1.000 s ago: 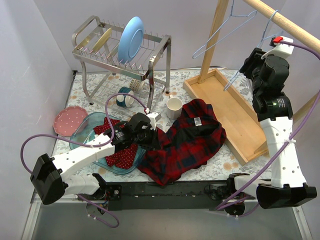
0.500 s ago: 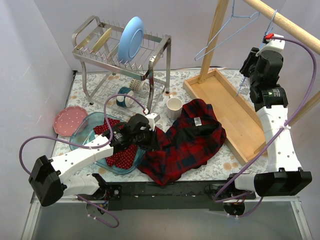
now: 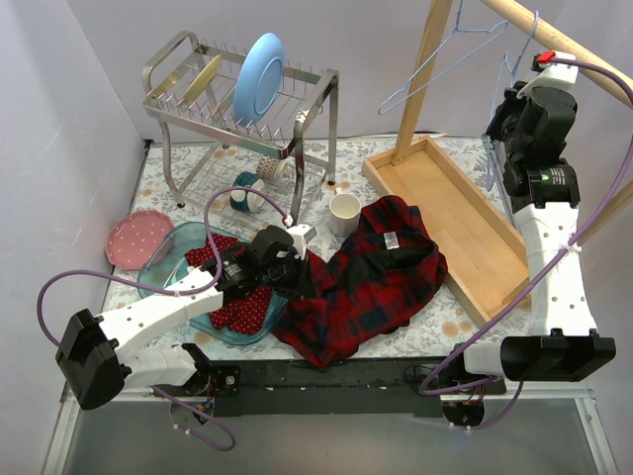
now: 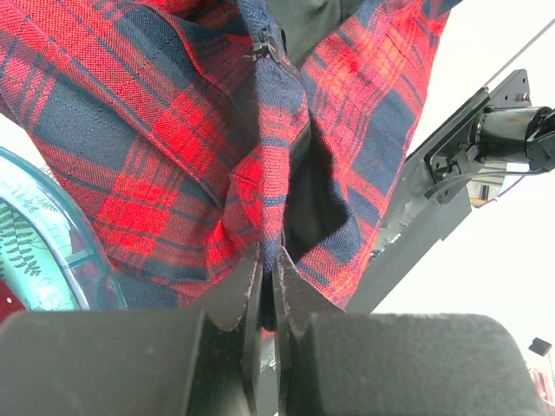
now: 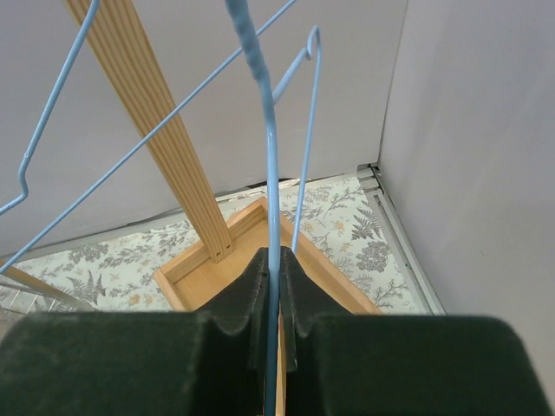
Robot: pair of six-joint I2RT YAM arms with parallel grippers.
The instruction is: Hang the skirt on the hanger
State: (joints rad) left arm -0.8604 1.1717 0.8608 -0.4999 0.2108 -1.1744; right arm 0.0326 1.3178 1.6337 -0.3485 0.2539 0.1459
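The skirt [image 3: 240, 310], bright red with white dots, lies bunched in a teal glass dish [image 3: 163, 259] at the front left. My left gripper [image 3: 297, 273] is beside it at the dish's right edge, shut on a fold of the plaid shirt [image 3: 381, 272]. In the left wrist view the gripper [image 4: 269, 276] pinches the plaid cloth [image 4: 208, 147]. My right gripper [image 3: 499, 117] is high at the right, shut on a light blue wire hanger [image 3: 435, 64] below the wooden rod [image 3: 564, 45]. In the right wrist view the gripper [image 5: 271, 264] clamps the hanger's wire [image 5: 270, 165].
A wooden tray [image 3: 465, 233] with an upright post [image 3: 420, 79] lies under the rod. A metal dish rack [image 3: 188, 104] with a blue plate stands at the back left. A white cup [image 3: 344, 213], a blue mug [image 3: 245, 191] and a pink plate [image 3: 134, 238] are nearby.
My right gripper has moved a little sideways and closed on the hanger. My left gripper has stayed on the plaid shirt.
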